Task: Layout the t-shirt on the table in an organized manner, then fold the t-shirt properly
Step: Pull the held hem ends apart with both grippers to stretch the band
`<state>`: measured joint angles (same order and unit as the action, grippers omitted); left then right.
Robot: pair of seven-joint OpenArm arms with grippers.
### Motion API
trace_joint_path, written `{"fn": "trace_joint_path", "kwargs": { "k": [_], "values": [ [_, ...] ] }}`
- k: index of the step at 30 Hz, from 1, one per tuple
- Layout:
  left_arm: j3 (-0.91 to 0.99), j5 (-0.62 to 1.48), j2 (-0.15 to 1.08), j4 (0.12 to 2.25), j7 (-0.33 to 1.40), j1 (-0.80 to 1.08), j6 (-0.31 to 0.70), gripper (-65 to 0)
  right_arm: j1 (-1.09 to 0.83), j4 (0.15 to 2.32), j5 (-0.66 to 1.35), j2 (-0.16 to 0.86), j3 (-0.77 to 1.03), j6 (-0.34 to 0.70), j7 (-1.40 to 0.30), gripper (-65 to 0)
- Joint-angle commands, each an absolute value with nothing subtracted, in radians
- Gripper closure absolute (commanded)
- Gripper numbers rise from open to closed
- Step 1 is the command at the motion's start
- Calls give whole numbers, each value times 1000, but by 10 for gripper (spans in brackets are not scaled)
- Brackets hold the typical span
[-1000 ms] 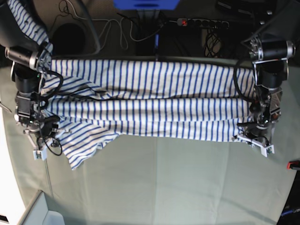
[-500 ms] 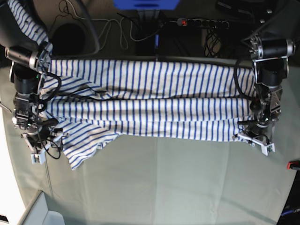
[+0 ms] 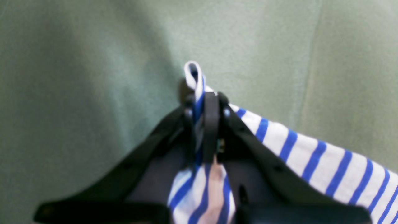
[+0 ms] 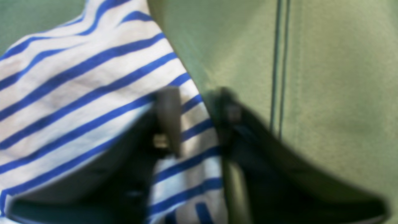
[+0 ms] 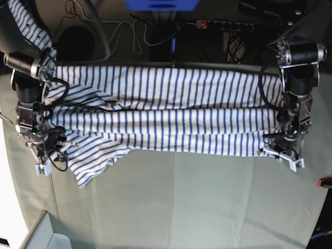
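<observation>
t-shirt (image 5: pixel 161 116): stretched sideways across the far half of the desk (image 5: pixel 181 202), bunched into long horizontal folds; one sleeve end spills toward the near side by the right arm, part hangs up over that arm.
left gripper (image 3: pixel 203 107): jaws pinched tight on a small loop of striped hem, cloth poking out above the tips; unchanged from the earlier base views.
right gripper (image 4: pixel 194 119): jaws partly apart, striped cloth lying between them; blurred, so cannot tell whether they grip it or just straddle it.
change: right arm's wrist sat a bit lower and further out half a second ago, now back near its first spot; shirt outline barely differs.
meaning: looks like a re-grip on the right side, my guess; layout is not finished, shirt not flat, folding not begun.
risk: if the right hold is loose, that edge slips when tensioned.
</observation>
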<state>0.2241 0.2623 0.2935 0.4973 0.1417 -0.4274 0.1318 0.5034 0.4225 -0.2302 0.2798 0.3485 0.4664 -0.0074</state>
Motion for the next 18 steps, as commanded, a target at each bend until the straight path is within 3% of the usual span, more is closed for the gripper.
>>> {"fn": "trace_joint_path", "kwargs": {
  "k": [1,12,18],
  "values": [
    [225,254,311,507,148,-444,119,0,529,430,-232,288,348,473,-15,-19],
    [229,259,315,601,154,-432,119,0,562,481,-229,317,354,476,-16,0],
    [231,263,329,699,154,-414,119,0,495,757,-226,302,358,605,-114,0]
  ]
}}
